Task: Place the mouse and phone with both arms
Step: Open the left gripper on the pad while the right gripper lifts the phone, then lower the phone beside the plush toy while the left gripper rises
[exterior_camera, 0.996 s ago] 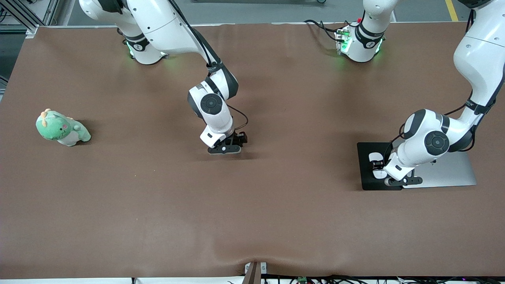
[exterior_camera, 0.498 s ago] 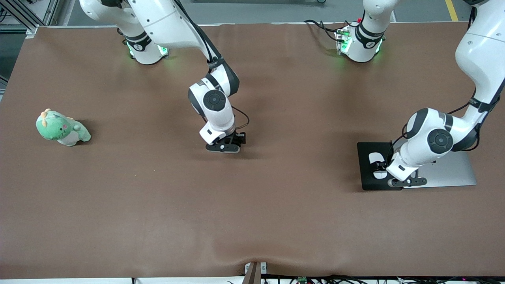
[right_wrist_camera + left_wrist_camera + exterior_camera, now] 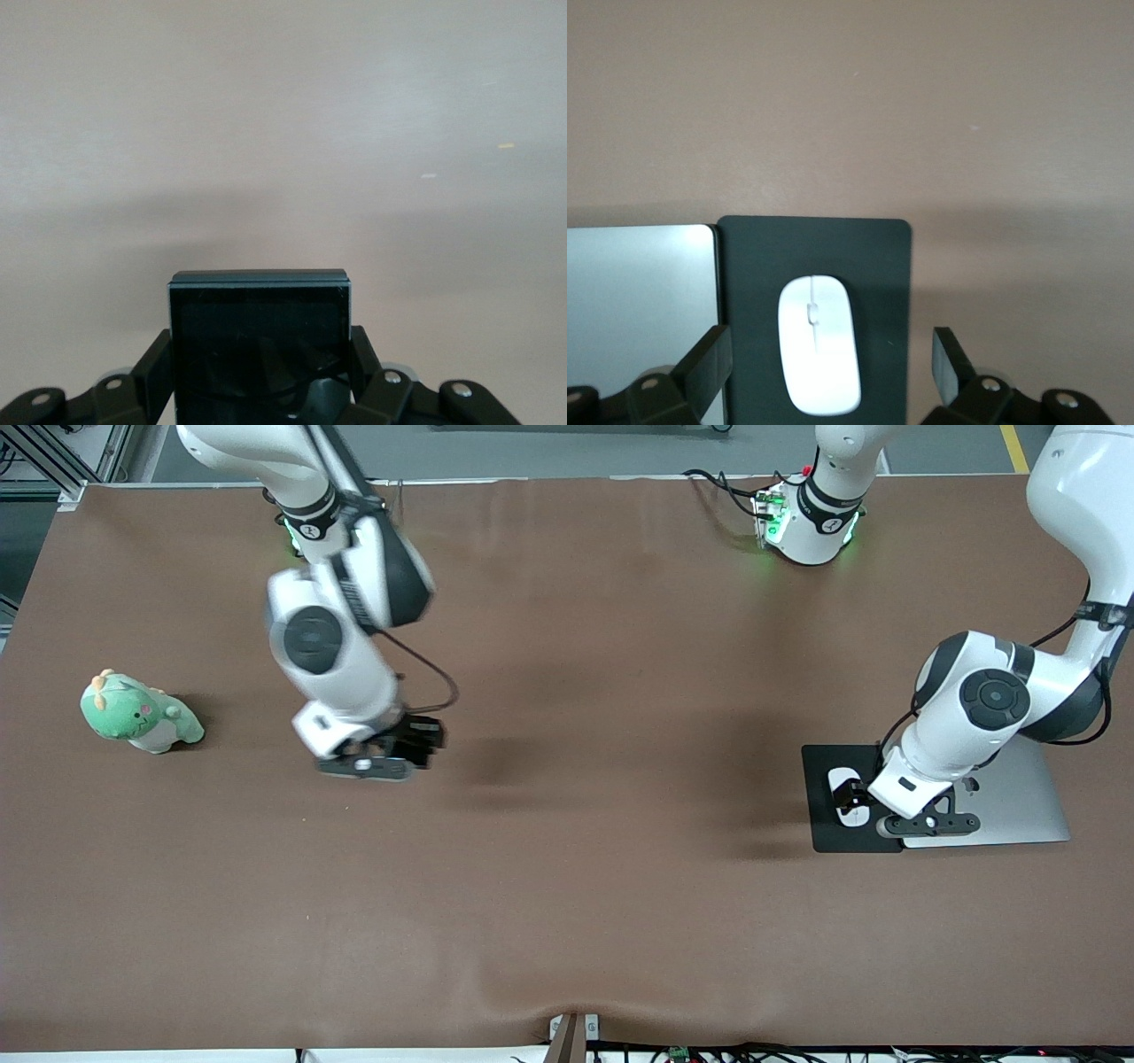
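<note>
The white mouse (image 3: 819,345) lies on the black mouse pad (image 3: 877,266); part of it also shows in the front view (image 3: 839,782). My left gripper (image 3: 852,797) hangs a little above the mouse, open and empty, with its fingers (image 3: 704,363) on either side and clear of it. My right gripper (image 3: 259,363) is shut on the black phone (image 3: 259,336), which stands up between the fingers. In the front view the right gripper (image 3: 415,742) is in the air over bare table, between the table's middle and a green plush toy.
A silver closed laptop (image 3: 1019,806) lies beside the mouse pad (image 3: 819,833), at the left arm's end of the table. A green plush dinosaur (image 3: 137,713) sits at the right arm's end. The brown table cover (image 3: 567,886) is bare elsewhere.
My right arm has swung with the phone from the table's middle toward the plush toy and has risen. My left gripper has lifted off the mouse, which stays on the pad.
</note>
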Controlling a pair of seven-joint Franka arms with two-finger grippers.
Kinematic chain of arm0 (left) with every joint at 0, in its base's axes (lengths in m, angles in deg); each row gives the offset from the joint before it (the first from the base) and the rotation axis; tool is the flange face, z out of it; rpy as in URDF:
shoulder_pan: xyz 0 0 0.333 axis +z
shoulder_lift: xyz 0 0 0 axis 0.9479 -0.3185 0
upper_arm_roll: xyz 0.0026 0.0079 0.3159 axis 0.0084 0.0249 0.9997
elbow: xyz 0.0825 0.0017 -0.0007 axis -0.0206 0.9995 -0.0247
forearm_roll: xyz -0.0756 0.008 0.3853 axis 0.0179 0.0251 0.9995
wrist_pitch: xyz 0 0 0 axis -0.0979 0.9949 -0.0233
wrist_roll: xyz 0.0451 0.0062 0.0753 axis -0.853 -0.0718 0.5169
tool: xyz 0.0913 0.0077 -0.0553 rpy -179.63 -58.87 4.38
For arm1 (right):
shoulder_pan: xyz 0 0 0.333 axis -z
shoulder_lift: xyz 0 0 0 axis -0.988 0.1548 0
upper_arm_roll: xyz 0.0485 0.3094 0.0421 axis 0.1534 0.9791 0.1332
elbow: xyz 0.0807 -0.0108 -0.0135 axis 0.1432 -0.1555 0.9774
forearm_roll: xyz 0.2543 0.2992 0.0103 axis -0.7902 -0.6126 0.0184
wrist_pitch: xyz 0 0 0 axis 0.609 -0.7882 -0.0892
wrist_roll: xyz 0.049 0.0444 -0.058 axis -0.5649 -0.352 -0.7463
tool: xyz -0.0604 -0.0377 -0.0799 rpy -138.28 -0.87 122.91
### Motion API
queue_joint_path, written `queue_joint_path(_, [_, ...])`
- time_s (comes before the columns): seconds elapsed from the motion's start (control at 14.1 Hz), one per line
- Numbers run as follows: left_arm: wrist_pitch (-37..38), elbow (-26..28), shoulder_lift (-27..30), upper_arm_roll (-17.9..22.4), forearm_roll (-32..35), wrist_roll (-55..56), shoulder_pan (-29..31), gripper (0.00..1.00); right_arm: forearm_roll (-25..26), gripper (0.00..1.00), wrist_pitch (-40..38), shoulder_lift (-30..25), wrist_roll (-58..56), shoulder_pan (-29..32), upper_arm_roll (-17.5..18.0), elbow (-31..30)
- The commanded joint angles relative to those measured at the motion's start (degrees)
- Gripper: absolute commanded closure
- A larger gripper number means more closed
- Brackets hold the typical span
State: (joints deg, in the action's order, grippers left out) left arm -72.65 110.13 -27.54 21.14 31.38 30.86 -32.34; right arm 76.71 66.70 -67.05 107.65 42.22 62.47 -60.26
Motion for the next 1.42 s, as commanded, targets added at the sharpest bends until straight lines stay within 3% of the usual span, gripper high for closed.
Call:
queue_joint_path(0.0, [2.9,0.4,3.7,-5.1,-3.5,0.2,4.0,0.00,0.4,1.00,-3.7,-5.6,-7.1,7.5,0.6,-1.4])
queue_joint_path(0.5, [23.3,-13.8,3.9,-12.6,-10.0,-0.9,4.3,0.00,0.3,1.00,-6.2,-8.0,-26.0,26.7,0.6,-1.6])
queue_joint_path(0.71, [29.6,-18.9,3.9,-14.9,-11.2,-0.9,4.3,0.00,-0.2,1.00,-5.0,-7.8,-28.3,30.3,0.7,-5.4])
queue_joint_path(1.07, [36.2,-25.8,3.9,-16.4,-13.4,-4.8,4.6,0.00,-2.4,1.00,12.3,-7.8,-34.1,33.3,0.7,-21.3])
queue_joint_path(1.35, [38.5,-27.2,5.9,-17.2,-13.6,-4.5,4.6,0.00,-2.8,1.00,21.5,-6.6,-35.3,34.5,0.8,-28.6])
